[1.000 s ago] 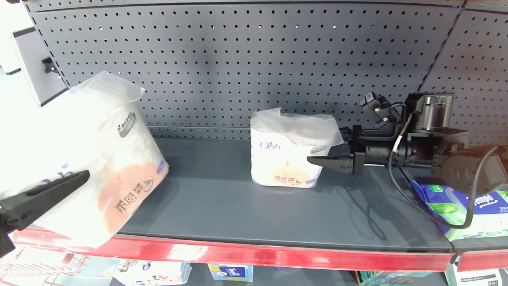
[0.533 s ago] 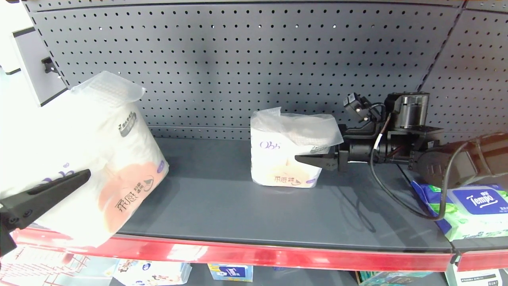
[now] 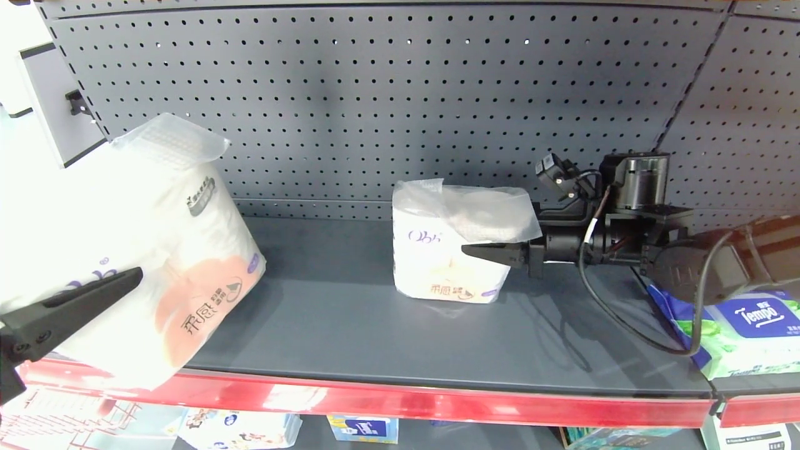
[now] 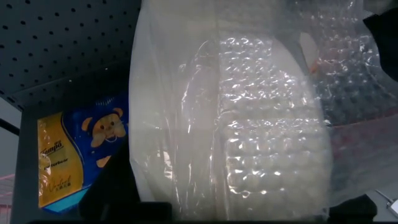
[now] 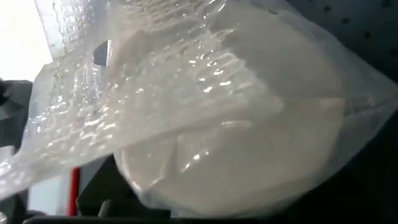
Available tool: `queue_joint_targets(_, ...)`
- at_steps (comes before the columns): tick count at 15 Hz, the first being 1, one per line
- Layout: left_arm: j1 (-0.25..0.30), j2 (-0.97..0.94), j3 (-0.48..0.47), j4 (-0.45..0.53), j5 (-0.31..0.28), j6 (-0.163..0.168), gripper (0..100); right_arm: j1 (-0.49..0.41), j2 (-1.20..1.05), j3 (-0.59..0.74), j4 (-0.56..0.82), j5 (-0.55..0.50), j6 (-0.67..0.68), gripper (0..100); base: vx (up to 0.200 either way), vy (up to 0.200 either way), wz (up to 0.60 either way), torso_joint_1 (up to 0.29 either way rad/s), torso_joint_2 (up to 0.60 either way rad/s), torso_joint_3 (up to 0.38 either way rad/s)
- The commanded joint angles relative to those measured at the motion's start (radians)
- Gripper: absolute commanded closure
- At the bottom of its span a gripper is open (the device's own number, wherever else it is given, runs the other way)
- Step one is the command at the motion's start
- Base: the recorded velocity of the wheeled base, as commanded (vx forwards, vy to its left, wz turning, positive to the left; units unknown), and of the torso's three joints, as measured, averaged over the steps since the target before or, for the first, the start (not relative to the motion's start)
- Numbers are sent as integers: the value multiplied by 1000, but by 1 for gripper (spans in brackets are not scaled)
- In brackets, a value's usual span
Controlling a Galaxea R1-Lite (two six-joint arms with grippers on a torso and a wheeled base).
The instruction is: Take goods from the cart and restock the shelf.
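So the left gripper (image 3: 128, 275) is clamped on the left toilet-roll pack (image 3: 156, 250). One black finger (image 3: 69, 306) lies across the pack's front face, and the other is hidden behind the pack. The pack sits tilted at the shelf's (image 3: 350, 325) left front corner. Its bottom hangs out over the red front strip (image 3: 437, 403), so it isn't properly set down. In the left wrist view the pack (image 4: 249, 124) is right up against the camera, all crinkly clear wrap. There's a yellow-and-blue package with a cartoon bear (image 4: 68, 155) off to one side of it.

The middle toilet-roll pack (image 3: 437, 256) stands on the shelf roughly mid-width, set back toward the grey pegboard (image 3: 375, 94) but not touching it. Its loose plastic top flops over toward the right arm. The right gripper (image 3: 469, 244) comes in level from the right, with its black tip lying across the pack's front face. Honestly I can't tell if its jaws are squeezing the pack or just sitting around it, since the far side is hidden. The right wrist view has that pack (image 5: 236, 124) pressed up close too, with shiny wrap and white rolls underneath.

Further right, a blue-and-green tissue pack (image 3: 750, 331) lies flat on the shelf, just under the right arm. Below the red strip some smaller packages (image 3: 237, 428) sit on the next level down.
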Motion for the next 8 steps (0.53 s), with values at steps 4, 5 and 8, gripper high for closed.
queue_joint_targets(4,-2,0,-5,-2,-5,-2,100,59,-213,275,4,-56,-1,100,0,0,0,0,0,0)
queue_joint_targets(5,-2,-2,-5,-2,-5,-2,100,67,-248,321,4,-58,-3,100,0,0,0,0,0,0)
queue_joint_targets(8,-2,-5,-5,-2,-5,-2,100,89,-291,368,4,-74,-3,100,0,0,0,0,0,0)
